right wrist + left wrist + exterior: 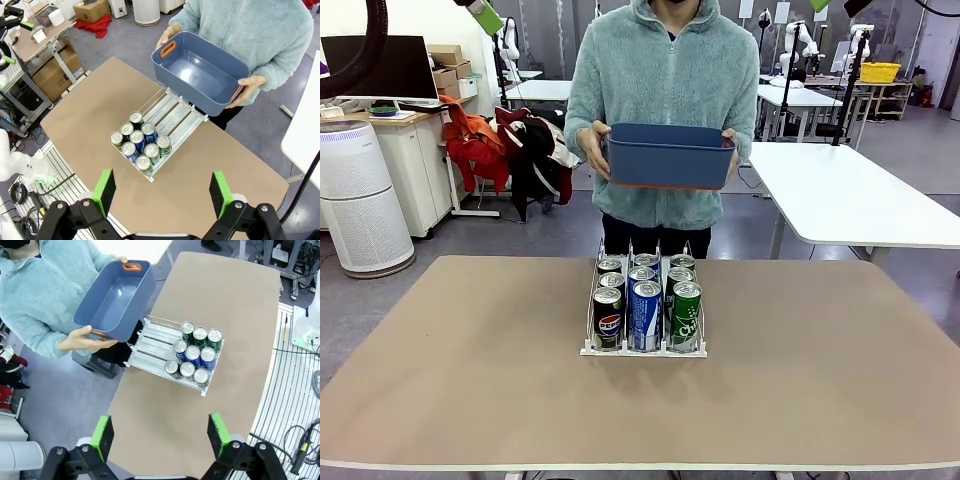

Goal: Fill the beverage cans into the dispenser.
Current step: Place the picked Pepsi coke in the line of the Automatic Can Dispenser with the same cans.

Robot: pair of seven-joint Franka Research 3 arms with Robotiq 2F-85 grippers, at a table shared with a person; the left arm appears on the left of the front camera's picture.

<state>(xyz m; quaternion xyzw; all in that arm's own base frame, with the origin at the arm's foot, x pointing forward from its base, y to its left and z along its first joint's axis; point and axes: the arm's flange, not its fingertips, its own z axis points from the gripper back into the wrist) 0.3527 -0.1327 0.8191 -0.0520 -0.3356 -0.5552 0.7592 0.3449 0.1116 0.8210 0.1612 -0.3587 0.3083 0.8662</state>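
On the counter [470, 380], nine beverage cans [646, 300] packed at the dispenser [150, 345] near end, wrist views revealing bare far lanes, person's empty blue tub [202, 72] above, left hand [162, 437] and right hand [162, 192] released, aloft.

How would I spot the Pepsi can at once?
Find the low white wire-railed dispenser rack in the middle of the brown table. The slim black aluminium Pepsi can stands frontmost in its left lane, beside a blue-and-white can.
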